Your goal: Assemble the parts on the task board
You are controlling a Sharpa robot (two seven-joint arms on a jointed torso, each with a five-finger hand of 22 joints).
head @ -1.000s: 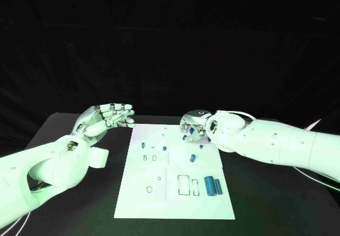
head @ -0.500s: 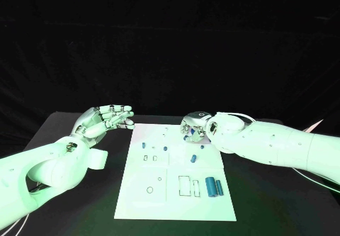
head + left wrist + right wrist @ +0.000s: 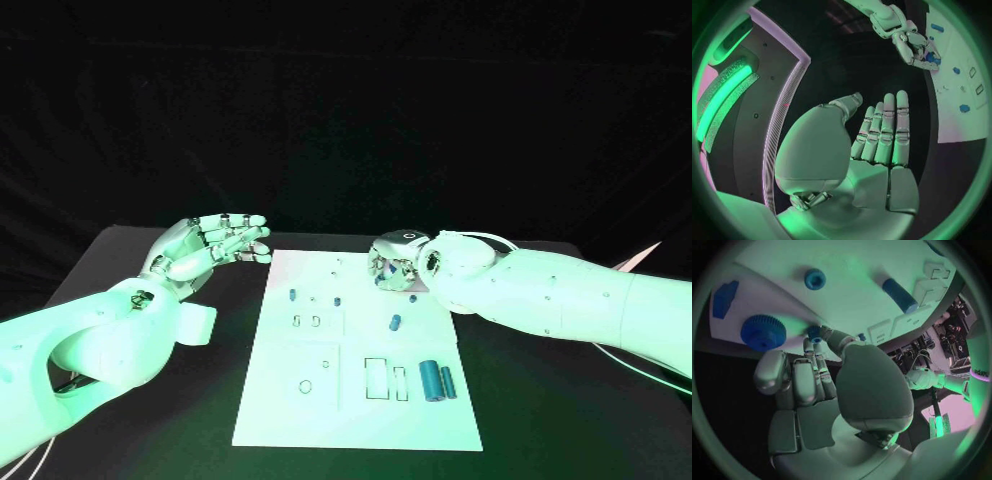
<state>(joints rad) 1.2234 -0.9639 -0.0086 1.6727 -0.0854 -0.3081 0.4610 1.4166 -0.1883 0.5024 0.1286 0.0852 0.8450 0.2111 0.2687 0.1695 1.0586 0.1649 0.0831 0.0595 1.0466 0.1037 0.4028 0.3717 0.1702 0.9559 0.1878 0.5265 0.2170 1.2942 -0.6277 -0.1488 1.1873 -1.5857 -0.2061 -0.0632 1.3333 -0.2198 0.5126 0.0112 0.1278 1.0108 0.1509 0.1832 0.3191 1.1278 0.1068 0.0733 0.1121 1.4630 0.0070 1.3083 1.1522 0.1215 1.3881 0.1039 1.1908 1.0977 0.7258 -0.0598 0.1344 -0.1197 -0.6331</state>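
Note:
The white task board [image 3: 361, 405] lies in the middle of the black table. My right hand [image 3: 397, 262] hovers over its far right corner, its fingers curled in, and pinches a small blue part [image 3: 814, 333] at the fingertips. The left wrist view shows that hand [image 3: 912, 44] with the blue part [image 3: 930, 59] in it. My left hand [image 3: 216, 241] is raised left of the board's far edge, its fingers straight and holding nothing. Two blue cylinders [image 3: 436, 380] lie side by side on the board's right side. Small blue parts [image 3: 394, 322] sit near the middle.
Under my right hand the board carries a blue gear [image 3: 763, 332], a blue ring-shaped piece [image 3: 814, 278], a blue cylinder [image 3: 900, 295] and a blue block [image 3: 724, 299]. Rectangular slots [image 3: 384, 378] and an oval hole [image 3: 304, 385] are cut in the near half.
My right hand has lowered slightly toward the board with the small part still held. My left hand has stayed where it was.

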